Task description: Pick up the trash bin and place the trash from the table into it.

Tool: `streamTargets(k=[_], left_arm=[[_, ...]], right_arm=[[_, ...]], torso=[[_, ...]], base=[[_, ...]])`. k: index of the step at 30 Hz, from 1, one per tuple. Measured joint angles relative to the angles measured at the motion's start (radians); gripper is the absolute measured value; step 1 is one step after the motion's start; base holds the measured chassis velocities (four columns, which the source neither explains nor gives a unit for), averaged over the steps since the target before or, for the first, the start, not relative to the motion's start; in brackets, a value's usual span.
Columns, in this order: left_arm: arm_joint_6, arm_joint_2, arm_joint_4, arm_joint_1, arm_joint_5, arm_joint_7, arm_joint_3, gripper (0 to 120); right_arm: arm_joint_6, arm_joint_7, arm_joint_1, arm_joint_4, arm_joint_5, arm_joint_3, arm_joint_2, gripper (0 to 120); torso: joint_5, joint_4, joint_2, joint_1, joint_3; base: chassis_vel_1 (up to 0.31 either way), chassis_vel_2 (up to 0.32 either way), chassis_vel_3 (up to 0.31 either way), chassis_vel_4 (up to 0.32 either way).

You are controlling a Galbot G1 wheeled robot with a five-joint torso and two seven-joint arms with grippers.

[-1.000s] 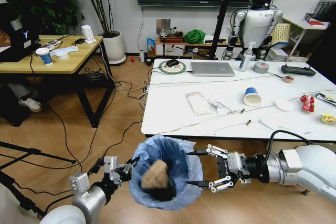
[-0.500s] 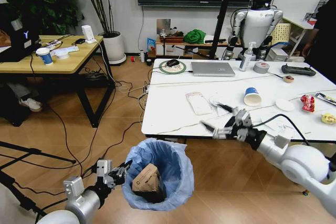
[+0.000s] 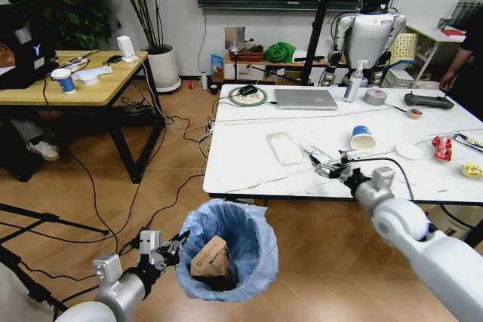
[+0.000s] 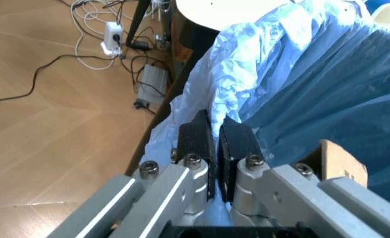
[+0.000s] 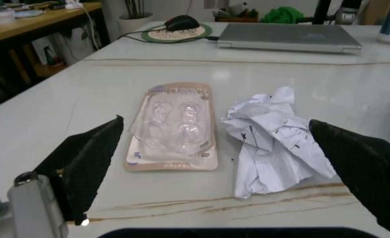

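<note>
The trash bin, dark with a light-blue bag, hangs above the floor in front of the table. A brown cardboard piece lies inside it. My left gripper is shut on the bin's rim and bag. My right gripper is open low over the tabletop, its fingers spread around a clear plastic wrapper and a crumpled paper scrap. Farther right on the table lie a white-and-blue cup, a white lid, a red wrapper and a yellow wrapper.
At the table's far side are a silver laptop, a mouse on a round pad, a bottle, a grey tape roll and a black controller. A wooden desk stands to the left. Cables cross the floor.
My right arm has moved from beside the bin to the table and reached toward the crumpled paper, still open. The cardboard has settled in the bin. The left gripper keeps its hold.
</note>
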Motion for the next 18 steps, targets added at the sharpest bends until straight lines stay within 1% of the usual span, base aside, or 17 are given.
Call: streamTargets(k=[3,5,6,9,11,14,18], left_arm=[[-0.001,-0.006,-0.003,0.007,0.002,0.001,-0.007,0],[-0.001,-0.007,-0.003,0.008,0.002,0.002,-0.007,0],[-0.001,-0.010,-0.003,0.008,0.003,0.002,-0.008,0],[-0.002,-0.018,-0.001,0.010,0.006,0.004,-0.008,0],[-0.002,-0.018,-0.001,0.011,0.006,0.004,-0.008,0],[-0.003,-0.019,0.002,0.009,0.006,0.004,-0.010,0],[-0.004,-0.022,0.005,0.005,0.005,0.004,-0.011,0]], right_arm=[[-0.021,-0.001,0.069,-0.081,-0.014,-0.028,0.050,100],[-0.024,-0.002,0.081,-0.097,-0.019,-0.032,0.057,100],[-0.029,-0.002,0.104,-0.124,-0.026,-0.038,0.070,100],[-0.041,-0.005,0.177,-0.207,-0.051,-0.058,0.106,100],[-0.042,-0.005,0.190,-0.221,-0.055,-0.061,0.111,100],[-0.050,-0.013,0.240,-0.285,-0.069,-0.085,0.131,100],[-0.056,-0.035,0.270,-0.334,-0.071,-0.103,0.146,100]], torso=[[0.0003,-0.0001,0.000,0.000,0.000],[0.0005,-0.0001,0.000,0.000,0.000],[-0.0001,-0.0002,0.000,0.000,0.000],[0.0003,-0.0001,0.000,0.000,0.000],[0.0001,0.0000,0.000,0.000,0.000],[0.0004,-0.0001,0.000,0.000,0.000],[0.0002,-0.0002,0.000,0.000,0.000]], base=[[0.000,0.000,0.000,0.000],[0.000,0.000,0.000,0.000],[0.000,0.000,0.000,0.000],[0.000,0.000,0.000,0.000],[0.000,0.000,0.000,0.000],[0.000,0.000,0.000,0.000],[0.000,0.000,0.000,0.000]])
